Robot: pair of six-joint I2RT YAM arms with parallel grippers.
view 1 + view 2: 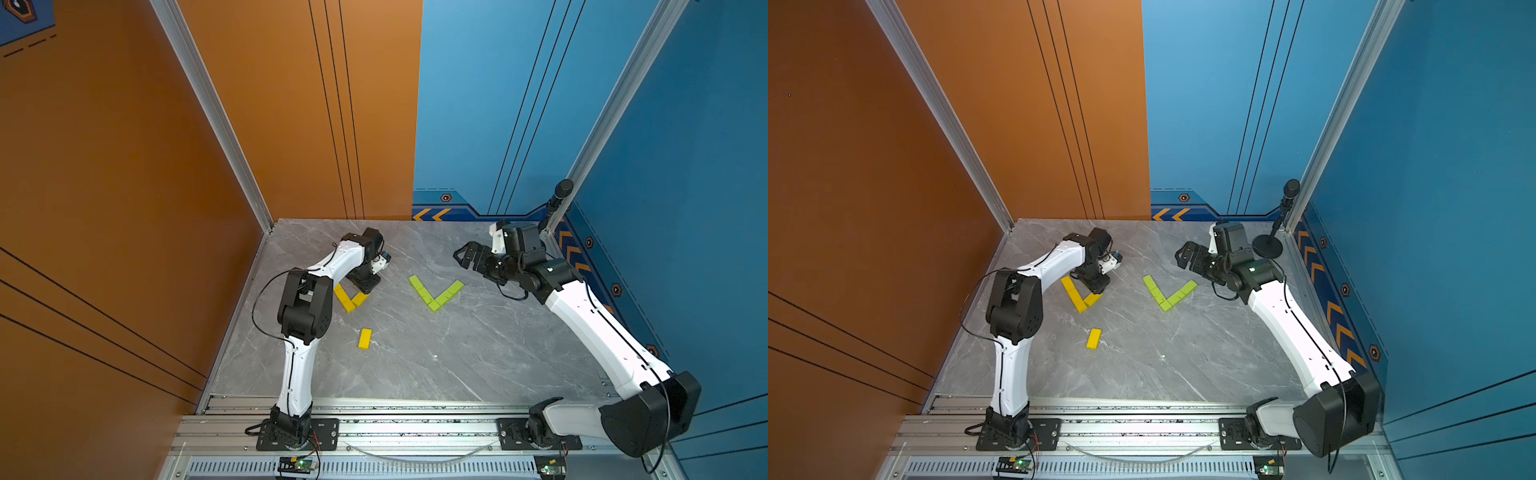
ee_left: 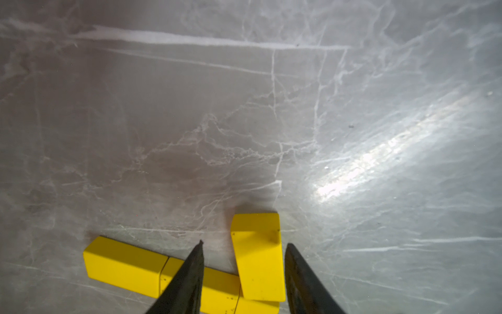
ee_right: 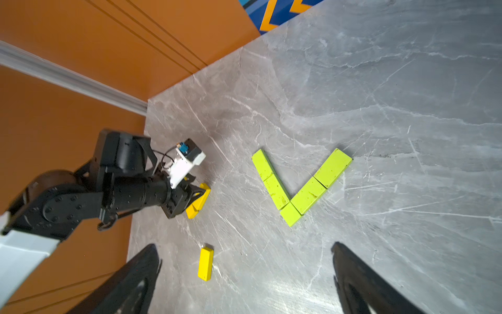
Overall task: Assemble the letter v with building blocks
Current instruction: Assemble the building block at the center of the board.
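A: Where is the loose yellow brick (image 1: 365, 338)?
B: On the near side of the left gripper (image 2: 243, 244), long axis near-to-far. Its jaws stand apart around the yellow V's (image 1: 344, 297) short arm.
A: The right gripper (image 1: 460, 255)?
B: Wide apart, empty, farther off.

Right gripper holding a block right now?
No, the right gripper stands open with nothing in it; the green blocks lie on the table.

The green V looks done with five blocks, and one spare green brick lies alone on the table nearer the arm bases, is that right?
One thing is off: the spare brick lying alone is yellow, not green; both top views show it. The green V does have five blocks.
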